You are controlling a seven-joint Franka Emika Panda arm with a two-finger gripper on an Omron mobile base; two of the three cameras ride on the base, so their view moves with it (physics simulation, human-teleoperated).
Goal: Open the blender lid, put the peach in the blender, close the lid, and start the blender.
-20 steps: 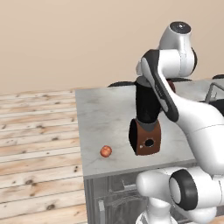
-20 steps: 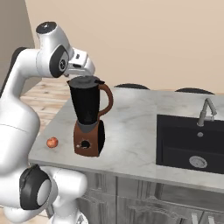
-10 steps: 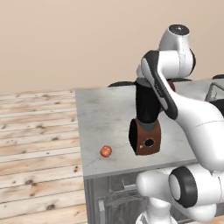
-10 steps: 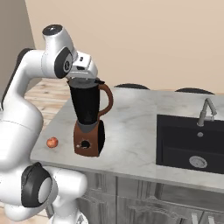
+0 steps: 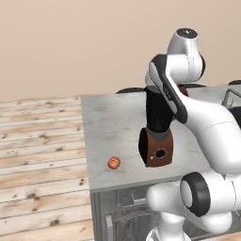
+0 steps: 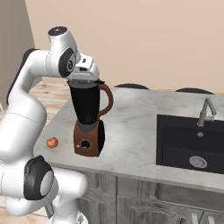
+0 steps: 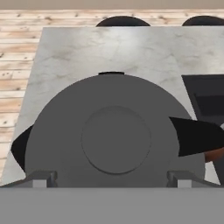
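The blender point(image 6: 89, 120) stands upright near the counter's point(image 6: 131, 131) left front edge, its handle point(image 6: 107, 99) turned toward the sink point(image 6: 192, 142). The arm's hand hangs directly over the jar's rim (fingers hidden behind it). The peach point(image 6: 52, 142) lies on the counter just left of the blender's base, apart from it. A faucet point(image 6: 205, 111) rises behind the sink.
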